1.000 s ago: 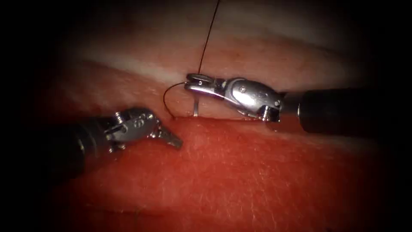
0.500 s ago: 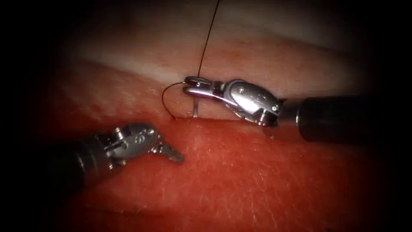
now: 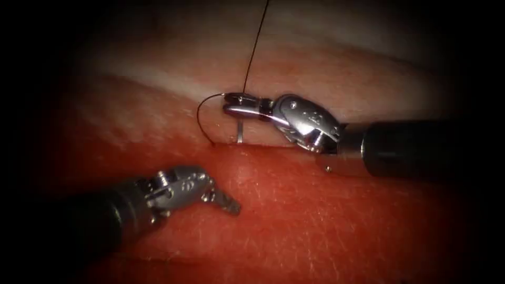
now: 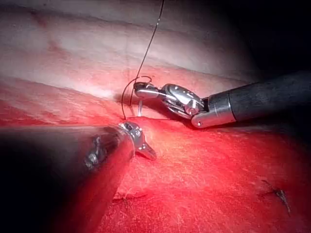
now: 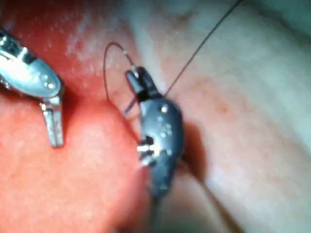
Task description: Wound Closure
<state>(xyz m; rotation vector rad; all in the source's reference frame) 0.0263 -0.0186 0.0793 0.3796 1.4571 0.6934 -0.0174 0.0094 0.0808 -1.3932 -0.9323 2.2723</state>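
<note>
- Endoscope view: right tool (image 3: 227,104) entering from the right, jaws closed on the needle (image 3: 239,129) near its trailing end; needle standing nearly upright under the jaw tips, its lower part sunk in the tissue (image 3: 326,226) at the cut (image 3: 263,145)
- Same view: thread (image 3: 254,50) running up and away from the right tool's jaws toward the far side, plus a small dark loop curving left of the jaws and down to the cut
- Same view: left tool (image 3: 227,202) lying nearer and to the left of the needle, well apart from it, jaws closed together and gripping nothing, tip just over the red near part of the tissue
- Left wrist view: left tool (image 4: 146,150) closed and empty; beyond it, right tool (image 4: 138,90) clamped on the needle (image 4: 139,108), thread (image 4: 150,43) rising away, loop beside the jaws dropping to the cut (image 4: 146,118)
- Right wrist view: right tool (image 5: 136,76) shut on the needle (image 5: 129,107), thread (image 5: 204,41) leading off over pale tissue (image 5: 252,121); left tool (image 5: 54,128) closed, holding nothing, over the red side
</note>
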